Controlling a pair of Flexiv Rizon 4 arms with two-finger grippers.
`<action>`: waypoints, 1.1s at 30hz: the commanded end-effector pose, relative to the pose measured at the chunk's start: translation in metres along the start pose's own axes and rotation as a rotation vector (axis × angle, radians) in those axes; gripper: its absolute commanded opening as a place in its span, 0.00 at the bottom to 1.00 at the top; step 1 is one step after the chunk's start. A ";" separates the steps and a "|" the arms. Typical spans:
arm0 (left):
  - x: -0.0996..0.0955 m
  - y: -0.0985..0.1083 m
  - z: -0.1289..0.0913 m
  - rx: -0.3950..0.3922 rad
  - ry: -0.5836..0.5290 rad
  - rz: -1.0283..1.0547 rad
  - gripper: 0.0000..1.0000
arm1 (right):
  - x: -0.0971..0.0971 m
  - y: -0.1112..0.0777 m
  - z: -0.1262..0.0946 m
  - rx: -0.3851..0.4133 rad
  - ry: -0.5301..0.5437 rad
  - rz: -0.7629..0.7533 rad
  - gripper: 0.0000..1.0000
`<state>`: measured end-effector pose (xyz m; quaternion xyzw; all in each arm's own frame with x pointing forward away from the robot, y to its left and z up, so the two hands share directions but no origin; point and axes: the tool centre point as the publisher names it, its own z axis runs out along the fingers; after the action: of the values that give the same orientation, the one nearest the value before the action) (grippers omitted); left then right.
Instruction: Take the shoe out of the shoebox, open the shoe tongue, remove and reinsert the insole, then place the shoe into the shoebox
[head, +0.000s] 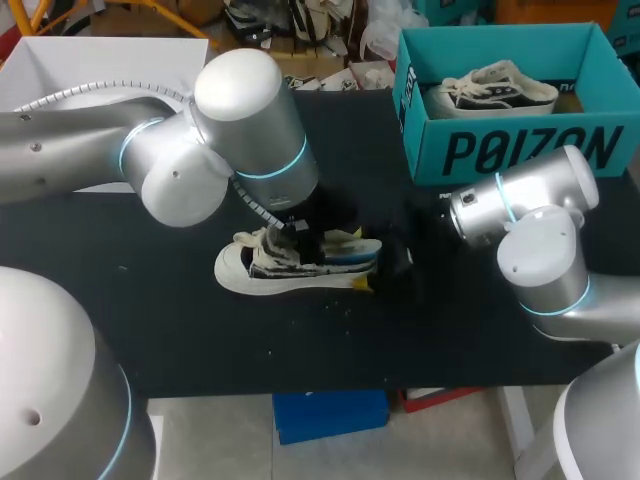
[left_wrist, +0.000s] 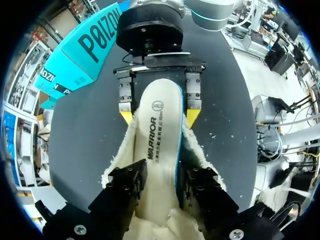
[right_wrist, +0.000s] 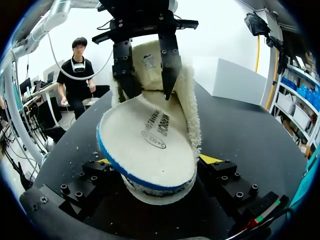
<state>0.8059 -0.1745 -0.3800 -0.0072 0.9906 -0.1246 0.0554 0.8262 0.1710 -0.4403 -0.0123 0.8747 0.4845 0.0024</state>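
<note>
Two steps look done from the head view: the white-and-black low sneaker (head: 290, 268) is out on the black tabletop (head: 200, 330), well apart from the teal cardboard shoebox (head: 520, 150), which holds a second matching shoe (head: 490, 88). My left gripper (head: 292, 235) stands right above the sneaker's opening, and my right gripper (head: 362, 262) is at its heel.

From the left wrist, the white insole with a blue edge (left_wrist: 159, 140) is half out, its heel end riding above the sneaker's collar. Whether my left gripper has a hold I cannot tell.

From the right wrist, the fleecy tongue (right_wrist: 150, 55) stands up out of the sneaker, so I take it as opened. My right fingers (right_wrist: 210, 159) press the sneaker's heel from both sides, steadying it.

I cannot say whether the insole is on its way out or back in. Seating it and boxing the sneaker are left.
</note>
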 end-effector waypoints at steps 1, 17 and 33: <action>0.002 -0.004 0.006 0.012 0.006 0.010 0.80 | -0.001 -0.003 0.000 0.001 0.000 0.001 0.00; -0.007 -0.041 0.019 0.010 -0.034 0.095 0.76 | -0.001 -0.003 0.000 0.001 0.000 0.001 0.00; -0.011 -0.046 0.010 0.019 -0.051 0.119 0.00 | -0.001 -0.003 0.000 0.001 0.000 0.001 0.00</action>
<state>0.8208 -0.2284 -0.3811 0.0485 0.9867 -0.1280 0.0872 0.8264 0.1706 -0.4406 -0.0120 0.8748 0.4844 0.0023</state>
